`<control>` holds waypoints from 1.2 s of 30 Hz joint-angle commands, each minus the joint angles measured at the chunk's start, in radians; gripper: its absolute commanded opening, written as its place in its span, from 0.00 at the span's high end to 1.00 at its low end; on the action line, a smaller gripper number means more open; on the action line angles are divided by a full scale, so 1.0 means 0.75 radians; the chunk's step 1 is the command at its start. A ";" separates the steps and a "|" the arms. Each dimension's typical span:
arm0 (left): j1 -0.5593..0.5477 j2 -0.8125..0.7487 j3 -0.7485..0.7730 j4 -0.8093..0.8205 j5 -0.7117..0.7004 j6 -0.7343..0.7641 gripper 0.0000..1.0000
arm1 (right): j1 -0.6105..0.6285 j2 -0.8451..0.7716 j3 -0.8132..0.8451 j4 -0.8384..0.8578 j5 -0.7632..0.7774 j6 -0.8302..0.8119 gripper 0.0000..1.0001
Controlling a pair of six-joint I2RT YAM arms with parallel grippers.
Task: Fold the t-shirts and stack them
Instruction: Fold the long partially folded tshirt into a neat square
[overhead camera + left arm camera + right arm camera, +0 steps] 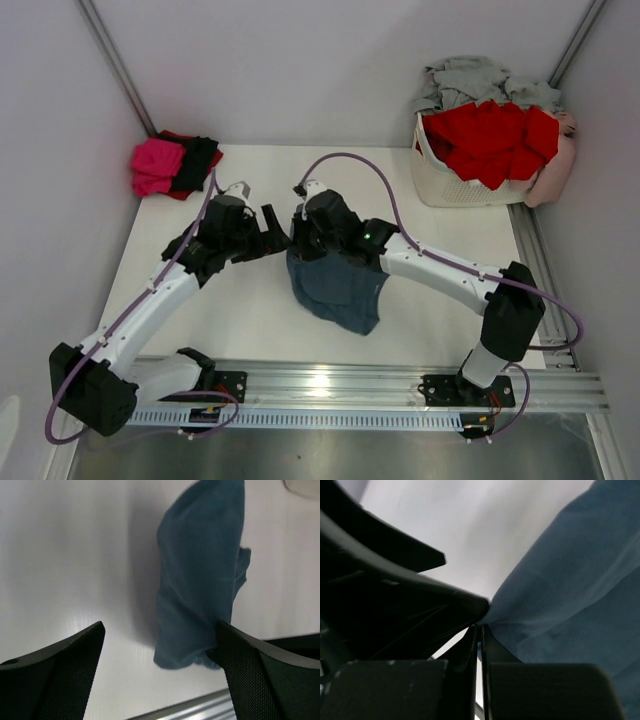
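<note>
Right now the right gripper (pixel 481 629) pinches 1 thin edge of the blue-grey shirt (pixel 338 290), which hangs bunched over the middle of the table (pixel 240 300). The left gripper (pixel 159 627) gapes empty beside it. Such a slim hold could slip, dropping it crumpled.

Slate blue-grey shirt (pixel 340 290) sits in the middle of the top view. It's bunched up rather than flat, and its upper edge is pinched in the right gripper (pixel 480 635), with the rest draping down in a crumpled lump toward lower right. Upper left corner has a small pile: a magenta-pink shirt (pixel 157 165) at left, a black one (pixel 197 160) beside it, and red (pixel 185 194) peeking out underneath. Upper right, red shirts (pixel 490 135) are heaped in the white basket (pixel 450 188), with pale grey ones (pixel 475 78) behind.
</note>
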 commanded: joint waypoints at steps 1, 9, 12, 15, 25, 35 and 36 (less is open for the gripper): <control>0.021 -0.072 -0.016 -0.054 -0.130 -0.042 0.04 | 0.041 0.067 0.184 0.138 -0.211 -0.036 1.00; 0.044 -0.195 -0.032 -0.158 -0.280 -0.077 0.05 | 0.109 0.149 0.334 0.068 -0.152 -0.100 1.00; 0.044 -0.205 -0.047 -0.154 -0.267 -0.073 0.04 | 0.111 0.096 0.270 0.052 -0.080 -0.104 1.00; 0.046 -0.205 -0.049 -0.144 -0.243 -0.069 0.04 | 0.111 0.029 0.219 -0.003 0.028 -0.100 1.00; 0.044 -0.160 -0.043 -0.109 -0.163 -0.034 0.05 | 0.166 -0.329 -0.114 -0.144 0.403 0.056 1.00; 0.044 -0.117 -0.036 -0.058 -0.069 -0.016 0.06 | 0.180 -0.395 -0.407 -0.308 0.485 0.223 1.00; 0.044 -0.117 -0.036 -0.058 -0.069 -0.014 0.06 | 0.180 -0.397 -0.437 -0.318 0.479 0.236 1.00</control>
